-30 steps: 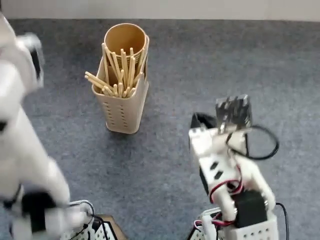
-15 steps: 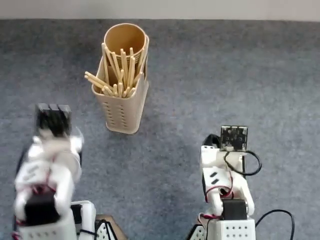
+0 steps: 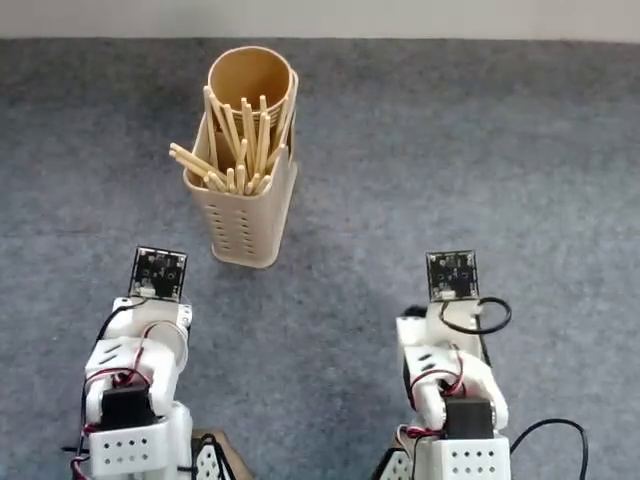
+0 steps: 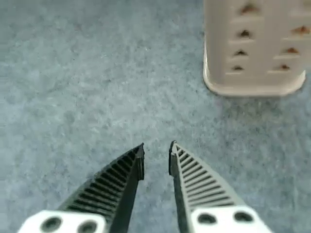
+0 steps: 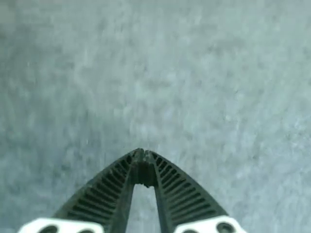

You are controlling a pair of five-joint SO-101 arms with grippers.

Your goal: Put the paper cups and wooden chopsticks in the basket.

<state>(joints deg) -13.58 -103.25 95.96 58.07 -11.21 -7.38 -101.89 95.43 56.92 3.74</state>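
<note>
Cup (image 3: 250, 75) and chopsticks (image 3: 245, 135) fill the basket (image 3: 245, 225) — seemingly done — so left gripper (image 4: 156, 155) idles barely parted (right gripper (image 5: 142, 158) pinched closed).

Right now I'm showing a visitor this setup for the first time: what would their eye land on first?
The tall perforated basket at the far side of the grey mat, with a paper cup upright in it and wooden chopsticks fanning out of its top. Next, on the near side, the left gripper slightly open and the right gripper shut, both over bare mat.
</note>
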